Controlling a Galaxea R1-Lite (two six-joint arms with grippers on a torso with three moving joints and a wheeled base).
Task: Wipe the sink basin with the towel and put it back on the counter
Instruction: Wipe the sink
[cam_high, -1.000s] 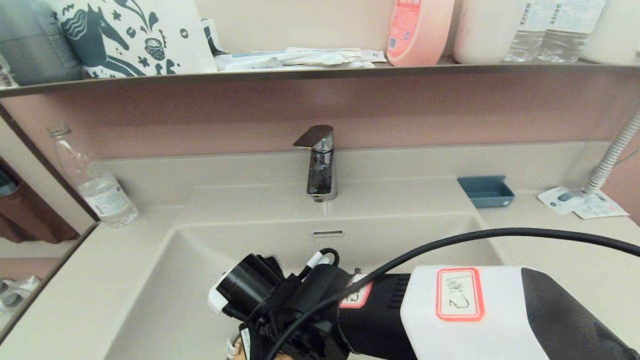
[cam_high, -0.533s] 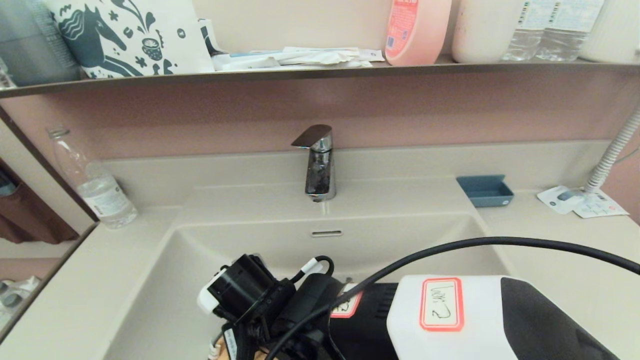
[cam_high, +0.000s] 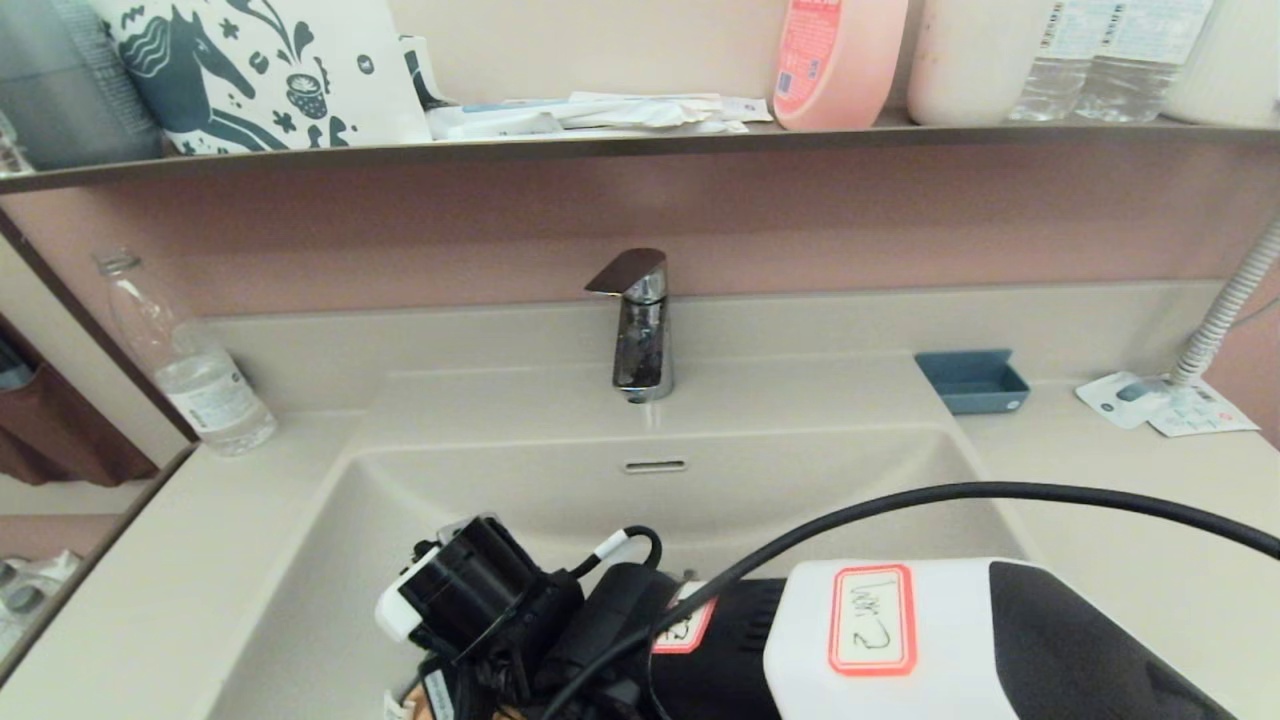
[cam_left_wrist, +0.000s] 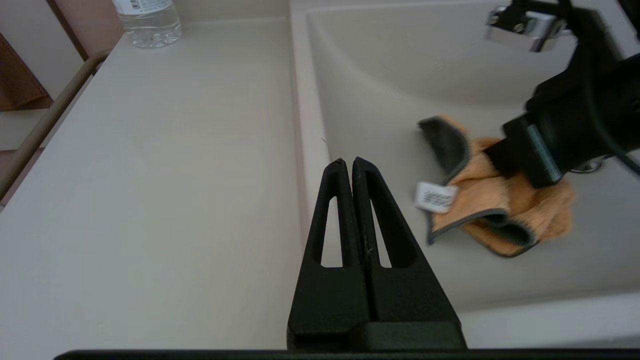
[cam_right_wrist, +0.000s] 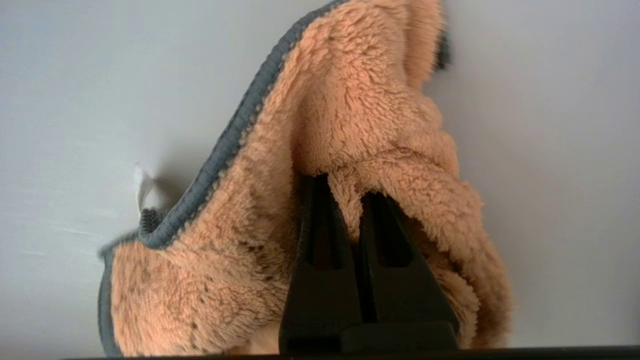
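The orange-yellow towel (cam_left_wrist: 500, 200) with dark grey trim and a white tag lies bunched on the floor of the beige sink basin (cam_left_wrist: 400, 75), next to the chrome drain plug (cam_left_wrist: 589, 167). My right gripper (cam_right_wrist: 345, 187) points down into the basin and is shut on a fold of the towel (cam_right_wrist: 350, 125), pressing it against the basin floor (cam_right_wrist: 550, 100). In the head view the right wrist (cam_high: 480, 590) hides the towel almost wholly. My left gripper (cam_left_wrist: 347, 162) hovers shut and empty above the counter (cam_left_wrist: 175, 150) by the basin's left rim.
A chrome faucet (cam_high: 640, 330) stands behind the basin, above the overflow slot (cam_high: 655, 466). On the counter are a water bottle (cam_high: 200, 380) at the left, and a blue tray (cam_high: 972, 380), paper leaflets (cam_high: 1165, 405) and a hose (cam_high: 1220, 310) at the right. A dark shelf (cam_high: 640, 145) runs above.
My right arm has slid to the left and slightly nearer across the basin, dragging the towel with it. The left gripper's earlier position is not shown.
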